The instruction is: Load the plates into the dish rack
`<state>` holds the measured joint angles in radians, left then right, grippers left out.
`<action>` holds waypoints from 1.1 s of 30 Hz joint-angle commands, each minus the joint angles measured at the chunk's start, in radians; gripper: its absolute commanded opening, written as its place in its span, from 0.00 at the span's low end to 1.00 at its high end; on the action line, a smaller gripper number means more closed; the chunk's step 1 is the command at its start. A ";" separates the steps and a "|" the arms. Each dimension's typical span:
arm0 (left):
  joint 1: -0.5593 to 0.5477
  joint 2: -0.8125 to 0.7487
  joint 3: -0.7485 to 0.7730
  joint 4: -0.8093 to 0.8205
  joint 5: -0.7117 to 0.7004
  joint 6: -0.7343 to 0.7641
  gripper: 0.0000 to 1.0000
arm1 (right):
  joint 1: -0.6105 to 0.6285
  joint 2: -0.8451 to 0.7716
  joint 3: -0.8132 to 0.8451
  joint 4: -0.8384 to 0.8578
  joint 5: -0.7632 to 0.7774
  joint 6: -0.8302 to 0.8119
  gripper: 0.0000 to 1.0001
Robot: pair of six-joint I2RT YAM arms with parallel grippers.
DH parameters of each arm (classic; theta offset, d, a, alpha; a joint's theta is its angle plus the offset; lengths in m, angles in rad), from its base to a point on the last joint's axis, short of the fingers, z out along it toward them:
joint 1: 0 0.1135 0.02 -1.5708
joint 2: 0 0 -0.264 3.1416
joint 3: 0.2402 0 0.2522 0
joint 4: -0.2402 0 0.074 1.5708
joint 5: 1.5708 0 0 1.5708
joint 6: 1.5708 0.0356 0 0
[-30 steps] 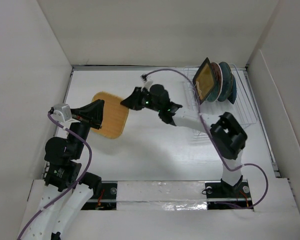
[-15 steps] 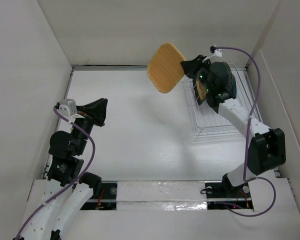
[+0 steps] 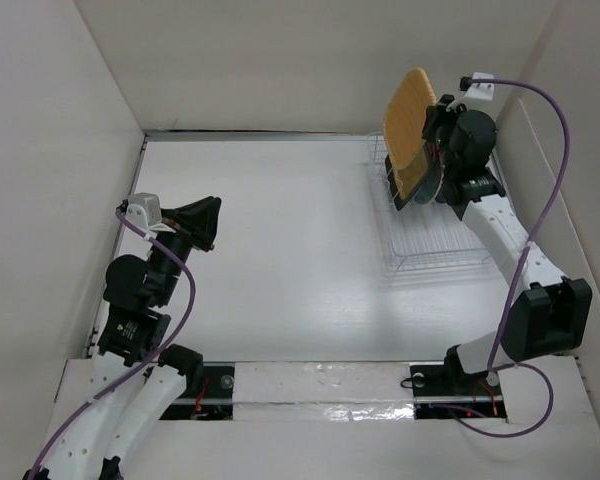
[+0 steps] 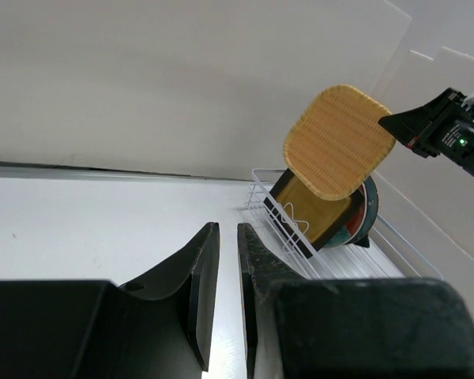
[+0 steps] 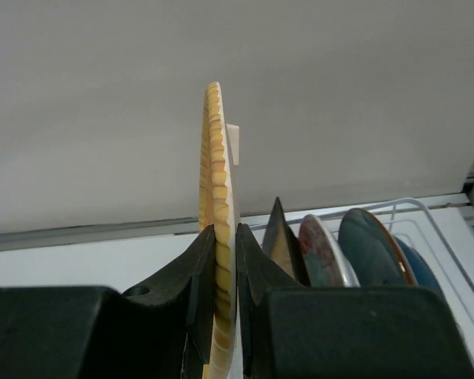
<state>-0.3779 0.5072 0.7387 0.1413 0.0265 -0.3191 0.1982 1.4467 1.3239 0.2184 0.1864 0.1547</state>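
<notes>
My right gripper (image 3: 429, 128) (image 5: 226, 237) is shut on the rim of the tan-orange woven plate (image 3: 408, 118) (image 4: 337, 142) (image 5: 218, 174). It holds the plate on edge in the air, above the left end of the white wire dish rack (image 3: 435, 245) (image 4: 262, 189). In the rack's slots stand the black-rimmed mustard plate (image 4: 316, 213) (image 5: 278, 237), the marbled plate (image 5: 320, 249), the teal plate (image 5: 371, 245) and the dark blue plate (image 5: 424, 267). My left gripper (image 3: 213, 222) (image 4: 227, 230) hovers over the table's left side, shut, with only a thin slit between its fingers and nothing in it.
White walls enclose the table (image 3: 280, 250) on three sides. The rack sits against the right wall at the back. The front part of the rack holds no dishes. The right arm's purple cable (image 3: 540, 110) arcs above the rack.
The right arm carried the tan-orange plate from the table's left-middle up and right to above the rack, turning it from flat to on edge. The left gripper stayed near its place, empty.
</notes>
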 commanded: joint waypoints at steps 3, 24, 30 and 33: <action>0.002 0.010 -0.005 0.046 0.013 -0.003 0.13 | 0.001 0.020 0.100 0.072 0.074 -0.144 0.00; 0.002 0.014 -0.009 0.046 0.007 0.000 0.13 | 0.036 0.121 -0.011 0.226 0.136 -0.279 0.00; 0.002 0.013 -0.009 0.046 0.006 0.002 0.13 | 0.058 0.135 -0.072 0.297 0.145 -0.285 0.00; 0.002 0.019 -0.007 0.040 0.007 0.000 0.13 | 0.058 0.136 -0.086 0.321 0.153 -0.279 0.00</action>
<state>-0.3779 0.5167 0.7383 0.1402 0.0257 -0.3191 0.2520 1.6032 1.2358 0.3412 0.3012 -0.1093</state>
